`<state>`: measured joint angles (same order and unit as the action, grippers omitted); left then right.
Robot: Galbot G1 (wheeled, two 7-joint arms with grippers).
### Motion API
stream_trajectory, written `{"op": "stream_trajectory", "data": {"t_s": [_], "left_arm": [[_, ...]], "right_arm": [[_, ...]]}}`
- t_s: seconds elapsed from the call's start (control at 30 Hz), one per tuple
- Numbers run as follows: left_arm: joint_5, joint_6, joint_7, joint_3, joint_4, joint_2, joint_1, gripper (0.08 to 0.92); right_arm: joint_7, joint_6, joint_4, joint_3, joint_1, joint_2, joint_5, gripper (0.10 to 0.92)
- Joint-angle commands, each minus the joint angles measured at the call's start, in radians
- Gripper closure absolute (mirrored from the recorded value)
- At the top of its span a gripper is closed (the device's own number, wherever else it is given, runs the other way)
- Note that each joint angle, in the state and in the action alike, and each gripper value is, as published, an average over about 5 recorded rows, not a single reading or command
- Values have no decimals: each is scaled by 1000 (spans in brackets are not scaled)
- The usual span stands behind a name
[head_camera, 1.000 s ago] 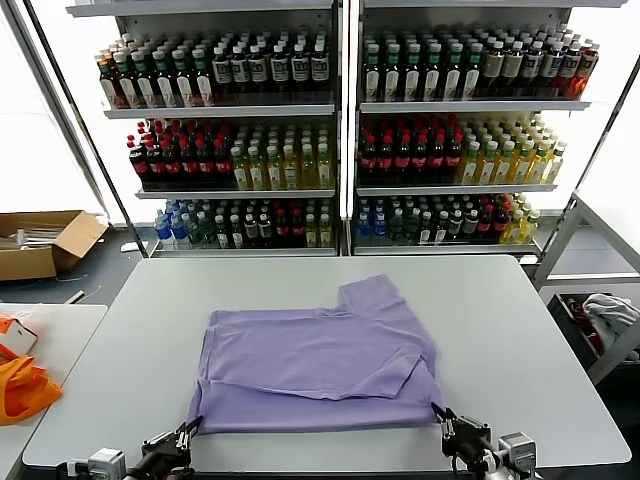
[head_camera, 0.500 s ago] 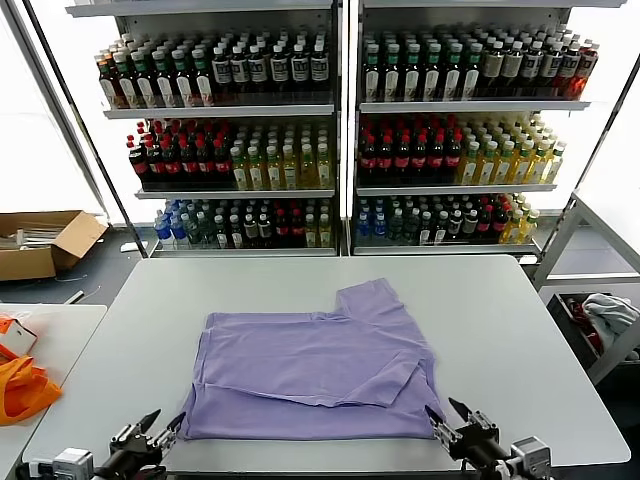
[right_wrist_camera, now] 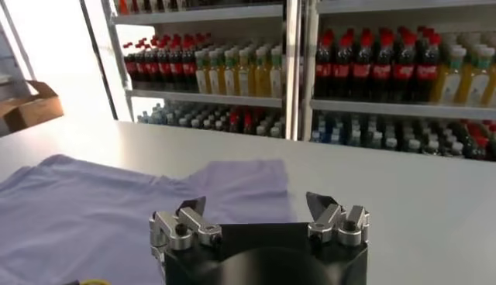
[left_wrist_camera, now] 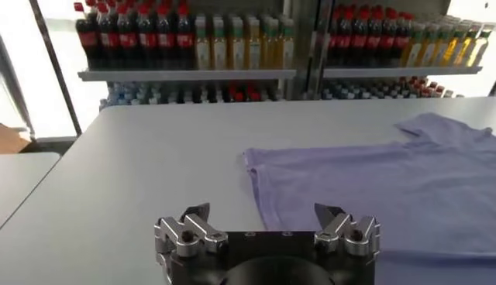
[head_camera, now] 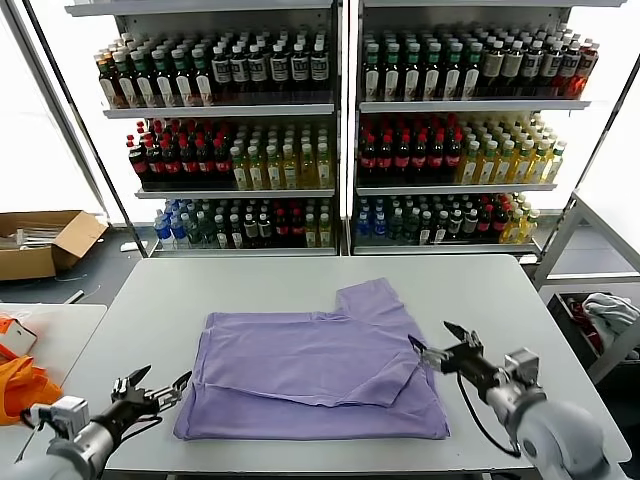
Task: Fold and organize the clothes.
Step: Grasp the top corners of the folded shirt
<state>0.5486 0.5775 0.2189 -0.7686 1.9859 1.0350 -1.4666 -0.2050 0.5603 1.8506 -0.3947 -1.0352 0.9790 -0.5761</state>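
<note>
While T-shirt [head_camera: 315, 375] lies flat | fingers [head_camera: 135, 378] spread | table [head_camera: 500, 300] edges bare

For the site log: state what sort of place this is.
Probably a shop mock-up or test lab: drink shelves stocked with bottles, a grey table holding a lavender T-shirt, a cardboard box on the floor.

The left gripper [head_camera: 152, 383] hovers low over the table's near left corner, its jaws spread wide and holding nothing, with its arm reaching in from the near edge. The right gripper [head_camera: 440, 343] hangs over the right half of the table, jaws likewise wide apart and empty, its arm coming from the near right corner.
</note>
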Motion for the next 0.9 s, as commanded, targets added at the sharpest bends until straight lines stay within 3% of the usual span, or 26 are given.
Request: {"op": "stream_trajectory", "data": {"t_s": [0.03,0.37,0.6,0.9], "left_arm": [[38,-1,28,198,-264,-88,340,177],[41,-1,41,361,-514,-74,586,177],[65,-5,40,391,-613,-51,661,177],[58,-2,39,432,-630,-28,673,177]], "right_arm": [[-105,17,-522,249,527,104,51,202],[-94,-4,-779,273,617,249,128,203],[-89,-8,-800,280,603,270,134,203],[-79,2,-799,300,581,285,135,203]]}}
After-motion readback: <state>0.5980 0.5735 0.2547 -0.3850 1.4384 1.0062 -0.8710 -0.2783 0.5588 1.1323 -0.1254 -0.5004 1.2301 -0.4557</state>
